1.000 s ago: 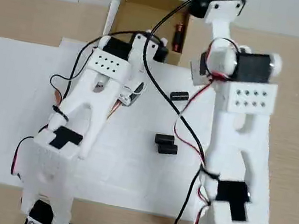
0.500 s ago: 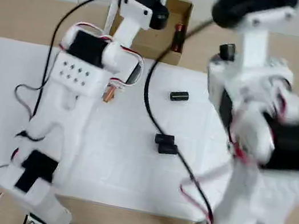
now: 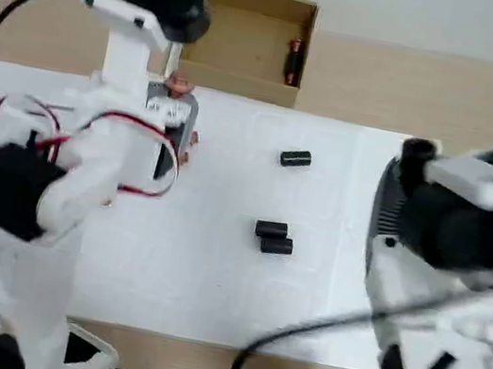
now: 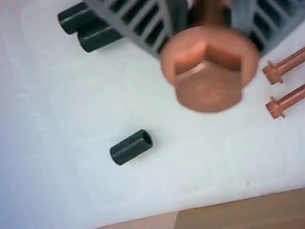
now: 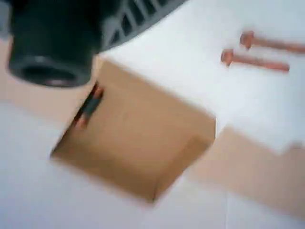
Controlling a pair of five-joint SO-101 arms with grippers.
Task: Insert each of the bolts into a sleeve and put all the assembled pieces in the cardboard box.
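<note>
Bolt [image 4: 207,71], copper-coloured, clamped by its shank in left gripper [image 4: 206,16], head outward, up off the paper [image 3: 205,311]; right gripper [image 3: 416,159] pinches a black sleeve [image 5: 50,47], also lifted. Both look light, rigid, smooth, so likely to swivel; grip mid-length. Three loose sleeves [image 3: 296,158] and three spare bolts [image 4: 286,67] lie on paper; one assembled piece [image 3: 294,59] sits in cardboard box [image 3: 244,36].

Bright, even light covers the white sheet [image 3: 210,283], leaving only faint, soft shadows beside the sleeves [image 3: 272,230].
</note>
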